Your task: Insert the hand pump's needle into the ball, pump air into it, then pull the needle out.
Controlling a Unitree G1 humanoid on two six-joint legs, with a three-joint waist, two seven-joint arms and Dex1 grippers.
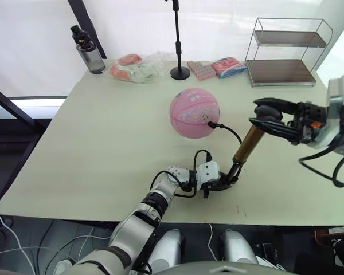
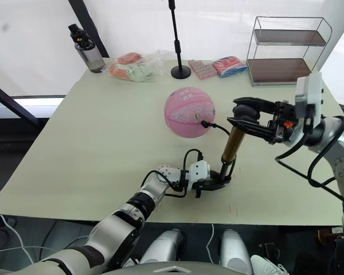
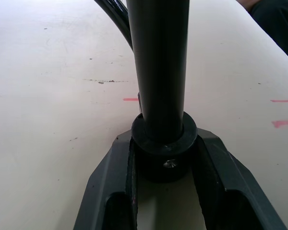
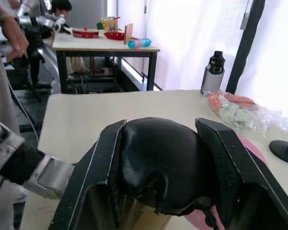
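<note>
Clamping the stiff gold-barrelled hand pump [image 1: 247, 145] mid-frame, left gripper [image 1: 222, 182] pinches its base, right gripper [image 1: 270, 119] its T-handle; pink ball [image 1: 194, 113] likely rolls.

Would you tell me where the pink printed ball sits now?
In the left eye view the pink printed ball rests mid-table, before the black stand base, left of the gold pump.

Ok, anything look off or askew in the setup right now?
Nothing looks damaged or spilled. The hand pump leans rather than standing upright: left gripper clamps its base on the table, right gripper grips the handle. The needle sits in the ball.
</note>
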